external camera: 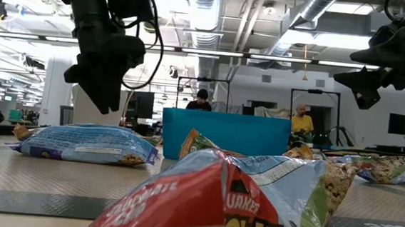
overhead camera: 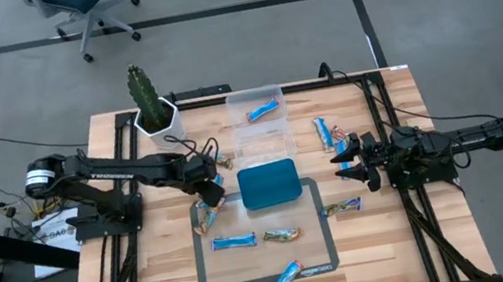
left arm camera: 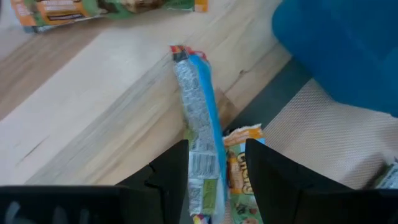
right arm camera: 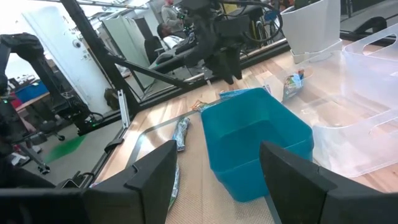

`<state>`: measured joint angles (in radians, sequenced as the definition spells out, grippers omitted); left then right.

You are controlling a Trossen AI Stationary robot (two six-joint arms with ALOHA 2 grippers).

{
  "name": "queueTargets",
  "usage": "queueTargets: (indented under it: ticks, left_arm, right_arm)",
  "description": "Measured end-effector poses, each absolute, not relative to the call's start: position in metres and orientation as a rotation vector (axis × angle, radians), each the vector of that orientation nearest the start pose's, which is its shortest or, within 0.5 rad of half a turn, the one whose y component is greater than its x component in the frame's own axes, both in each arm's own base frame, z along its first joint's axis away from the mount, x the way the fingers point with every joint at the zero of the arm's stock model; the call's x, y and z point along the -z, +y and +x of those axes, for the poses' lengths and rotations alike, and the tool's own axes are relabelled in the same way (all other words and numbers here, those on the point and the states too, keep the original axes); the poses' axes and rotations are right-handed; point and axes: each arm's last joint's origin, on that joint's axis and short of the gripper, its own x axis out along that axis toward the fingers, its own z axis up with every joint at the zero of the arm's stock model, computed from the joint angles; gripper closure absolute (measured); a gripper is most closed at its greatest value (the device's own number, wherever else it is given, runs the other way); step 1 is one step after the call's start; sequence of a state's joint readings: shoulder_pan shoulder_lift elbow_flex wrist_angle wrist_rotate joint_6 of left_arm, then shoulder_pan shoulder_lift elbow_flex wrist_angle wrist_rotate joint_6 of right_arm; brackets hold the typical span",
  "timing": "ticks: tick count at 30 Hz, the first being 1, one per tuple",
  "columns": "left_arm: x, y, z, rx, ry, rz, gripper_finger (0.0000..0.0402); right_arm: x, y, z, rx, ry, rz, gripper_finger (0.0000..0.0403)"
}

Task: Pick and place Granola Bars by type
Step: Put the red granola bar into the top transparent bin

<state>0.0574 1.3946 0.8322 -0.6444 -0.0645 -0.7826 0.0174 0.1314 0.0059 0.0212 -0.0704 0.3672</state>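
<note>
My left gripper hangs open above the table, pointing steeply down, left of the teal tray. Below it, a blue-and-white granola bar and a tan one lie side by side at the mat's left border; its fingers stand clear above them. Other bars lie flat on the table: a blue one, a tan one and a blue one on the mat, and a tan one. One blue bar lies in the clear box. My right gripper waits open at the right.
A potted cactus stands at the far left beside the clear box. Two more blue bars lie near my right gripper, and a tan one lies by my left arm. The grey-edged mat covers the near middle. People show in the room behind.
</note>
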Motion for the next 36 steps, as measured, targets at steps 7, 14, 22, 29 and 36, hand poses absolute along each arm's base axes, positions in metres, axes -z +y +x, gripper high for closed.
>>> queueTargets:
  ticks: [7,14,22,29,36]
  left_arm:
    - [-0.193,0.016,0.247,-0.563,1.096,-0.669,0.025]
    - [-0.192,0.016,0.248,-0.563,1.105,-0.641,0.025]
    - [-0.175,0.018,0.256,-0.6,1.141,-0.583,0.025]
    - [-0.174,0.018,0.259,-0.568,1.139,-0.612,0.025]
    - [-0.153,0.018,0.267,-0.58,1.191,-0.619,0.025]
  right_arm:
    - [-0.157,0.004,0.105,-0.067,0.119,0.369,0.0182]
    - [-0.157,0.004,0.105,-0.067,0.119,0.369,0.0182]
    - [-0.157,0.004,0.105,-0.068,0.119,0.369,0.0182]
    - [-0.157,0.004,0.105,-0.067,0.119,0.369,0.0182]
    - [-0.157,0.004,0.105,-0.066,0.119,0.369,0.0182]
